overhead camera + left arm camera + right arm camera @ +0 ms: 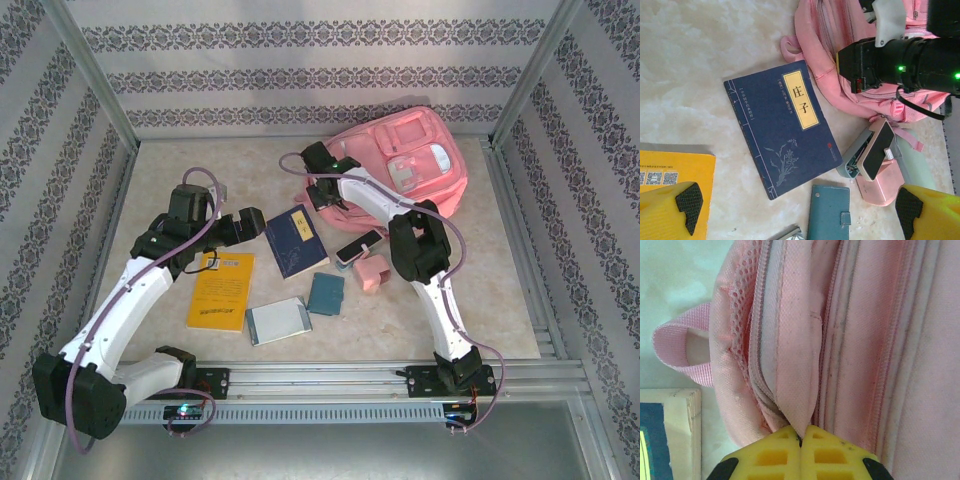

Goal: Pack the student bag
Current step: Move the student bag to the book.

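Observation:
The student bag [420, 165] is a big pink backpack lying at the back right of the table, also seen in the left wrist view [830, 65]. My right gripper [322, 185] is at the bag's left edge. In the right wrist view its yellow fingers [801, 436] are shut on a fold of the bag's pink fabric [797, 365] beside an open zipper. A pink carry loop [677, 347] sticks out to the left. My left gripper [240, 222] hovers open [800, 205] over the table, just left of the navy book [780, 127], with nothing between its fingers.
On the table in front of the bag lie the navy book [296, 240], a yellow book [222, 290], a teal wallet [326, 293], a silver-grey notebook [278, 321], a phone [358, 246] and a pink box [373, 272]. Metal frame posts and patterned walls enclose the table.

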